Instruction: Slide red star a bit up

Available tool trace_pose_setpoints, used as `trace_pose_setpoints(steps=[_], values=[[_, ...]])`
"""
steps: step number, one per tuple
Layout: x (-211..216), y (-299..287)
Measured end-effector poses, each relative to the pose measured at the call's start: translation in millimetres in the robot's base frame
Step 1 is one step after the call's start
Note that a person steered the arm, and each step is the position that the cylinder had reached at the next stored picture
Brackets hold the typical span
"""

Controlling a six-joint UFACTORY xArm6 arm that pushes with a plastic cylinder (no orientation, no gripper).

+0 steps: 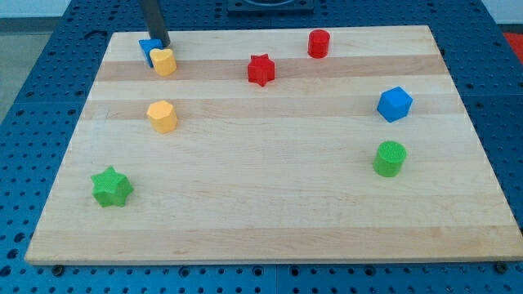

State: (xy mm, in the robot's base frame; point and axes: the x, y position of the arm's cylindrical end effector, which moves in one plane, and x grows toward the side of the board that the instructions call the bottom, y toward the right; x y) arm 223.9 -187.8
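The red star (261, 70) lies on the wooden board (270, 204), in the upper middle of the view. My tip (163, 44) is at the board's upper left, far left of the red star. It touches or stands just above a blue block (149, 51) and a yellow block (164, 62) that sit together there. The rod rises out of the view's top.
A red cylinder (319, 43) stands up and right of the star. A yellow hexagonal block (162, 116) lies at left middle, a green star (111, 187) at lower left, a blue cube (395, 104) and a green cylinder (390, 158) at right.
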Motion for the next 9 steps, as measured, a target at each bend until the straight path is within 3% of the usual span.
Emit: trace_pose_setpoints(steps=[3, 5, 7, 9], values=[[14.2, 173.0], [42.9, 223.2], [112.1, 235.8], [115.8, 170.2]])
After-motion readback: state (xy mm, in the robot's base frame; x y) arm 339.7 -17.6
